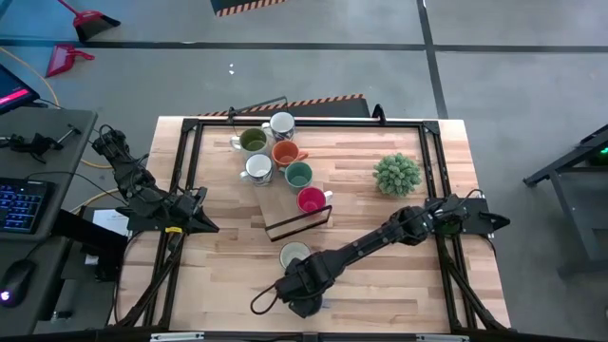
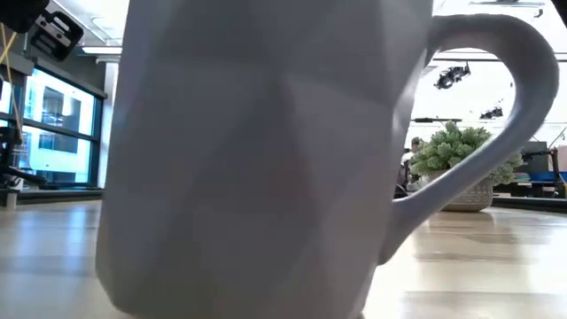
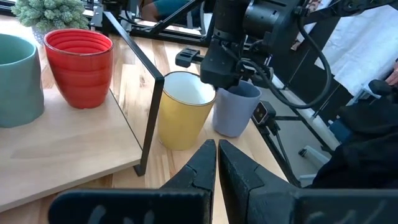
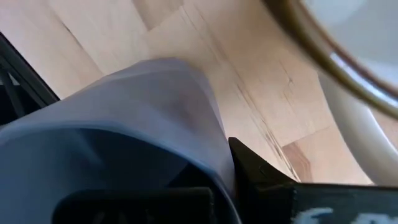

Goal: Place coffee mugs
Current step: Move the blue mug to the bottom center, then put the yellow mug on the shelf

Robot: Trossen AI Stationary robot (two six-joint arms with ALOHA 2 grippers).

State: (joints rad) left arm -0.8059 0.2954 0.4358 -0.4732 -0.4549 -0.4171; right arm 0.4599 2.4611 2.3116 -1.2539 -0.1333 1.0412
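Note:
A pale blue mug (image 3: 237,117) stands upright near the table's front edge, beside a cream mug (image 3: 182,111) (image 1: 294,254). My right gripper (image 1: 304,296) (image 3: 229,78) is shut on it from above and hides it in the high view. In the low view the blue mug (image 2: 257,151) fills the picture, its handle (image 2: 496,97) at the right. Olive, orange, teal (image 1: 298,175), red (image 1: 311,199) and two white mugs stand on a wooden riser (image 1: 280,214). My left gripper (image 3: 216,163) (image 1: 199,211) waits shut at the table's left edge. My right gripper holds the blue mug by its rim wall (image 4: 205,124), coming from above and pointing down. One dark finger (image 4: 261,177) lies against the outside of the wall; the other shows inside the mug. The mug is upright; whether its base touches the table, I cannot tell.
A spiky green potted plant (image 1: 397,175) stands at the right. The riser's black metal frame (image 3: 149,118) rises close behind the cream mug. Bare wooden table lies to the front left and front right of the right gripper.

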